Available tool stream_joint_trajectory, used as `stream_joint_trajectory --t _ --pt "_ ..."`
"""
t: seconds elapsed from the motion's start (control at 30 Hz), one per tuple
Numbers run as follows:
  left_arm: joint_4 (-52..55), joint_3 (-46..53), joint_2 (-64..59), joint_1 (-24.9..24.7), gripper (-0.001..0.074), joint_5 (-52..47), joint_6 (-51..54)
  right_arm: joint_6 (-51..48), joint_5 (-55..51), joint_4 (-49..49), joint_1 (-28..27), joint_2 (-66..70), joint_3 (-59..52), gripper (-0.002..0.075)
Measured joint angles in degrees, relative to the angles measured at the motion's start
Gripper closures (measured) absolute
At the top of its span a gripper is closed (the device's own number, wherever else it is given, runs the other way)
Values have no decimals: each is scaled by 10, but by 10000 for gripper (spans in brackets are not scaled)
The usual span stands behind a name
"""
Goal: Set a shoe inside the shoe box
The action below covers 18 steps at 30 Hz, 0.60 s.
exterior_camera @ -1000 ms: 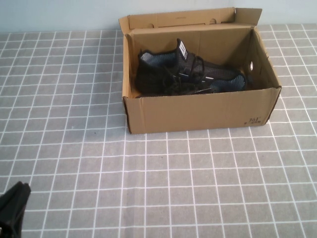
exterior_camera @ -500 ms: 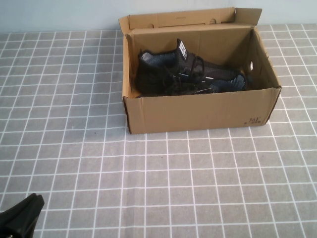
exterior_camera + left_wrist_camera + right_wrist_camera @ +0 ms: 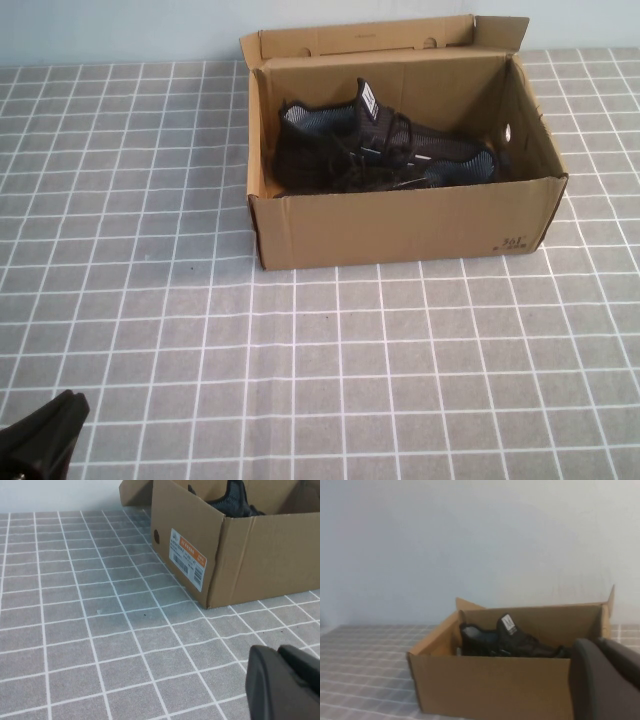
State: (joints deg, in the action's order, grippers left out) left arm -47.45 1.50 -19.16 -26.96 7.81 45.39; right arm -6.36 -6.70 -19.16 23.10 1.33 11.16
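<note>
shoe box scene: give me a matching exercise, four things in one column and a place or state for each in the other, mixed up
Things:
1. shoe
2. shoe box
3. left tool
4. orange label

Places or states:
A. stuck on an end wall of the box
B. shut, low over the near left table corner
C. lying inside the box
D. open-topped, standing on the checked cloth

Pairs: 1-C, 2-D, 3-B, 4-A

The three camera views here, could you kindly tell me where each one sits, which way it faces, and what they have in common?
High view: raised on the robot's side, angled down at the checked table; the shoe box holds the shoe; the shut left gripper shows at the near left corner.
Left wrist view: low above the table, facing the box's labelled end; the left gripper shows.
Right wrist view: low, level, facing the box's long side and the wall; the shut right gripper shows.
Shared: all three show the shoe lying inside the open box.
</note>
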Motion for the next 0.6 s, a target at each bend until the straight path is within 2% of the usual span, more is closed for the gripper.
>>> stream_joint_trajectory --t 0.13,0.4,0.47,0.6 --pt "-4 0 0 0 736 0 0 0 -4 66 -27 0 -8 742" --pt "-7 0 0 0 736 -1 0 0 6 52 -223 0 -96 742" --pt "-8 0 0 0 736 -1 0 0 15 31 -244 -1 -120 742" --pt "-8 0 0 0 736 -1 0 0 18 24 -250 -17 -126 742"
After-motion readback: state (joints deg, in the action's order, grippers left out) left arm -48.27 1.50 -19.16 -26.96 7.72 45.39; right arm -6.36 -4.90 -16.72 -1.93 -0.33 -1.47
